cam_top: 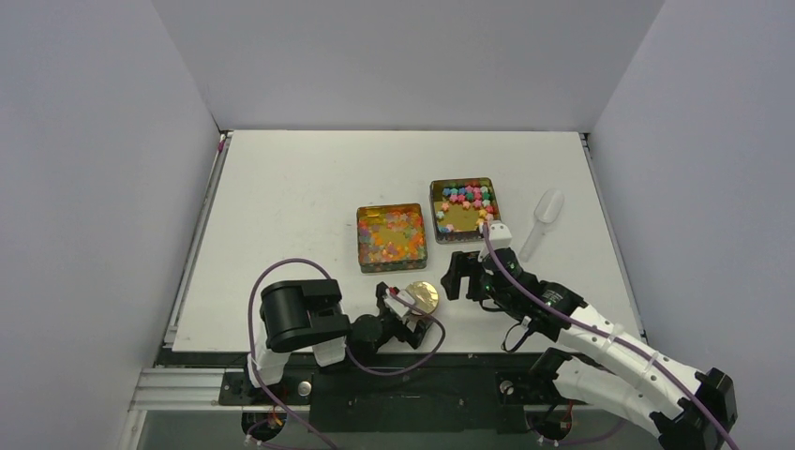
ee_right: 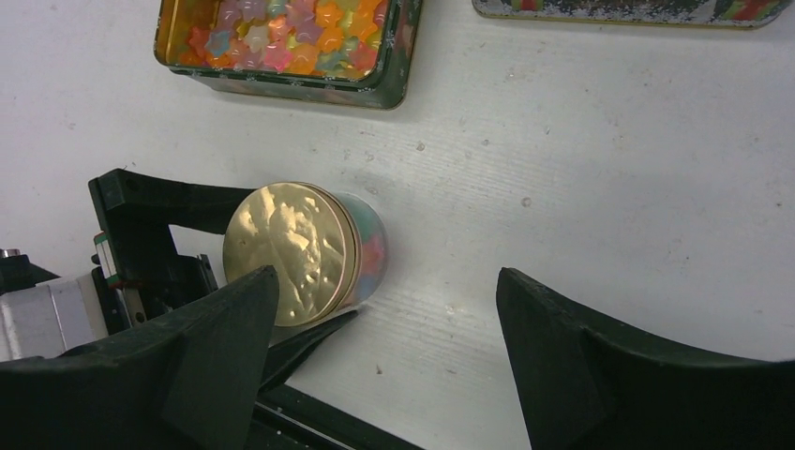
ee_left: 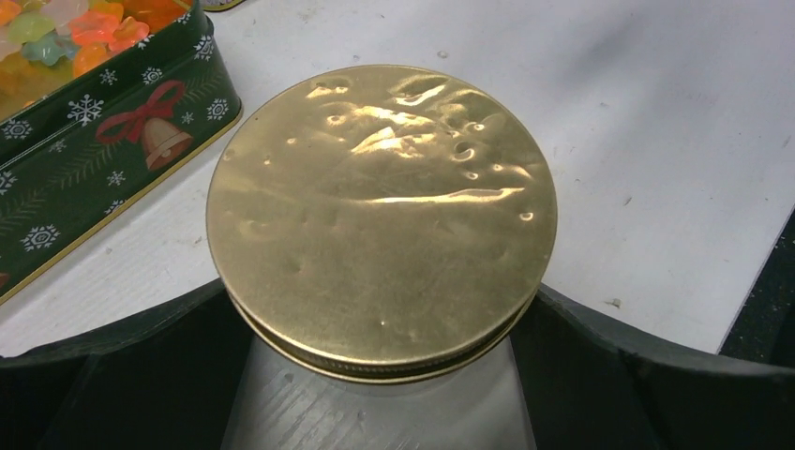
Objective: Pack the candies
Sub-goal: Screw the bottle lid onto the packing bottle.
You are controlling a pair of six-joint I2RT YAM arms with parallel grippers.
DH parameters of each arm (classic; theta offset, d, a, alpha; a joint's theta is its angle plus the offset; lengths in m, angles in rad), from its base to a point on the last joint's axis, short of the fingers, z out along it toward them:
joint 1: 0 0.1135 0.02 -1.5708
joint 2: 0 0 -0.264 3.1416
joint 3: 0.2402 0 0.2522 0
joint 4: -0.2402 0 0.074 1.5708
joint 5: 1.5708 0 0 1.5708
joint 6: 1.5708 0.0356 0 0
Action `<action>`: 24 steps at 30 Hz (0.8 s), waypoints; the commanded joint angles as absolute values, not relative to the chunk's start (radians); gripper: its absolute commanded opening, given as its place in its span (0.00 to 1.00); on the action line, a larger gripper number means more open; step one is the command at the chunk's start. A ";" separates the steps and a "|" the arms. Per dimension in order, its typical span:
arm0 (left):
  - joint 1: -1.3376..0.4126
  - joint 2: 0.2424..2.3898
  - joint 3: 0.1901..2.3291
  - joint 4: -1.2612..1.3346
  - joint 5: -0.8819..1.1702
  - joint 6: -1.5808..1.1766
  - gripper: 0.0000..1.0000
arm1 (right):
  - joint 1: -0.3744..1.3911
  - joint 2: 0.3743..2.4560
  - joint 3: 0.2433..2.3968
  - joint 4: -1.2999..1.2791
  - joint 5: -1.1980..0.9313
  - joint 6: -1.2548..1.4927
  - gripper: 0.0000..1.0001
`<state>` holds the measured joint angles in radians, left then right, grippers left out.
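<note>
- I read the lid [ee_left: 380, 225] as plain gold, dimpled, with no print.
- The left tin [ee_left: 103, 141] has dark green walls with white snowflakes, a red bow and a gold bell.
- The glossy candies [ee_left: 94, 28] in it are orange, pale green and yellow.
- The opaque candies [cam_top: 467, 195] in the right tin [cam_top: 434, 208] are blue, green, pink and yellow over a gold floor.
- Through the jar [ee_right: 372, 248] I make out pink and green, I think; it's blurred.
- The table [cam_top: 300, 187] is white.

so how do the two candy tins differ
The left tin is filled across with glossy candies, mostly orange and yellow; the right tin holds opaque candies, blue, pink, green, with bare gold floor showing. The right tin sits farther back. Both are open rectangular tins.
</note>
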<state>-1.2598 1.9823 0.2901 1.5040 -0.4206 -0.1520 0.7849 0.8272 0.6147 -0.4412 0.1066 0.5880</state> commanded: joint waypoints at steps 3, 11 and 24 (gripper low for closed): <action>-1.242 2.013 0.330 1.649 -0.352 -0.150 0.99 | 0.778 0.881 0.624 -0.352 0.076 0.588 0.77; -1.226 2.050 0.365 1.649 -0.294 -0.130 0.83 | 0.765 1.012 0.674 -0.295 0.022 0.556 0.62; -1.221 2.064 0.338 1.649 -0.259 -0.096 0.45 | 0.736 1.169 0.707 -0.218 -0.095 0.501 0.40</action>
